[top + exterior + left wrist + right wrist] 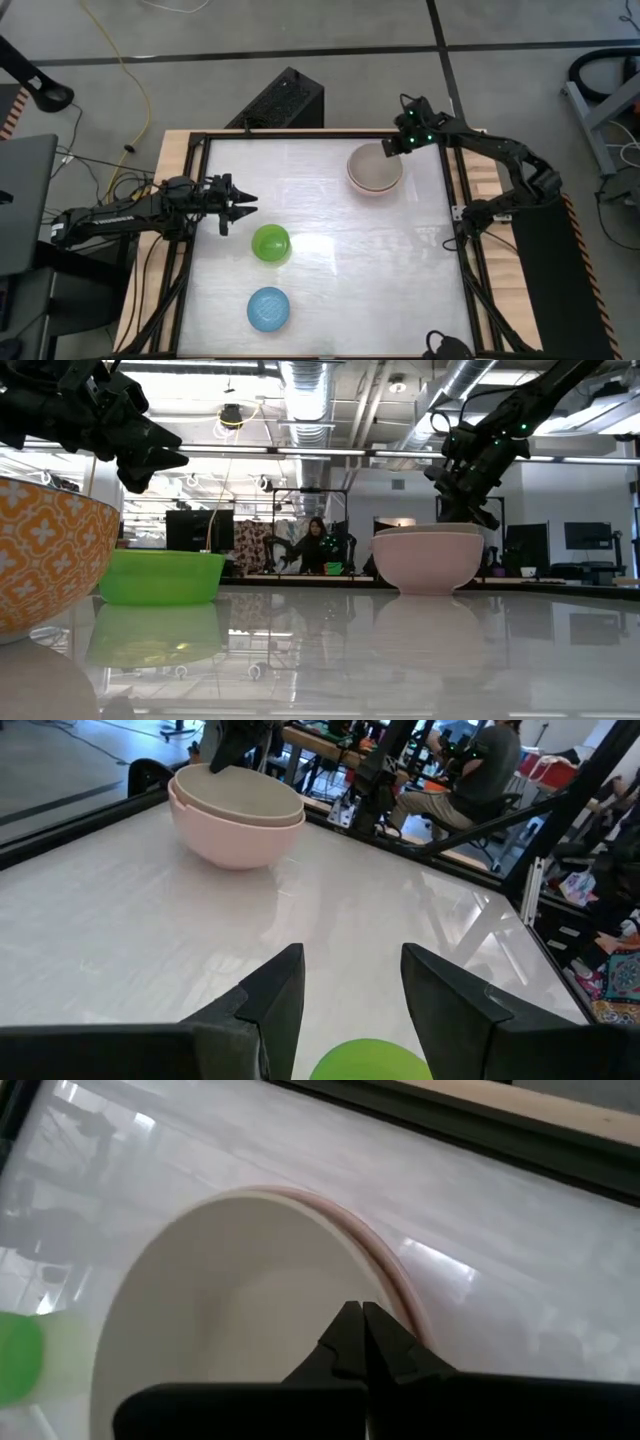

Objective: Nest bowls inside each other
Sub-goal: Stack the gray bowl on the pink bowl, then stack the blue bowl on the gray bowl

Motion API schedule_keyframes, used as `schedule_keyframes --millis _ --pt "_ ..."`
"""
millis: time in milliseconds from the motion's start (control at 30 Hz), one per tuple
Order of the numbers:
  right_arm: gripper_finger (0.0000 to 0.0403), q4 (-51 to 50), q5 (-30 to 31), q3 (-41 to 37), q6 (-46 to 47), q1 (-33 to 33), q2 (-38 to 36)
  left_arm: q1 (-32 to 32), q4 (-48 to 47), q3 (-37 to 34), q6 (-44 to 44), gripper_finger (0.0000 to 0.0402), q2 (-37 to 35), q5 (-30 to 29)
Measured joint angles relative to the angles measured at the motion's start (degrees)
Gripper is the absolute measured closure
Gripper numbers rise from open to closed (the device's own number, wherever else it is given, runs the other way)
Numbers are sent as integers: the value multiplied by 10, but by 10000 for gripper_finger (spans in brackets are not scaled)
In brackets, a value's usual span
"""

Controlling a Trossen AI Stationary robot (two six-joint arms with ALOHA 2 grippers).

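A cream bowl (374, 166) sits nested inside a salmon-pink bowl (428, 565) at the table's far right. My right gripper (386, 150) hangs shut just above the far rim of this pair with nothing between its fingers (360, 1320). The green bowl (270, 243) stands upright left of the middle. The light blue bowl (268, 308) stands nearer the front edge; in the low view its outer wall (45, 550) is orange with a white pattern. My left gripper (243, 205) is held level and open above the table's left side, just beyond the green bowl (370, 1060).
A black frame (190, 200) runs around the white tabletop. Bare tabletop lies between the green bowl and the nested pair. A person (316, 545) sits in the room behind the table.
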Motion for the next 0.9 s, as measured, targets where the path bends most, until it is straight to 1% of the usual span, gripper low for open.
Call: schedule_keyframes --millis 133,233,367,467,633,767,900 --pt "400 15 -24 0 -8 11 -4 0 0 0 0 244 0 0" --pt "400 31 -42 0 -6 25 -22 0 0 0 0 244 0 0" --pt "400 34 -42 0 2 69 -61 0 0 0 3 244 0 -2" --pt "400 39 -31 0 16 130 -90 0 0 0 3 244 0 -3" --pt "400 74 40 1 40 260 -111 0 0 0 9 244 0 -4" --pt "400 91 92 26 41 369 -95 0 0 0 9 244 0 -4" --pt "397 119 124 61 34 473 -57 0 0 0 9 244 0 -4"
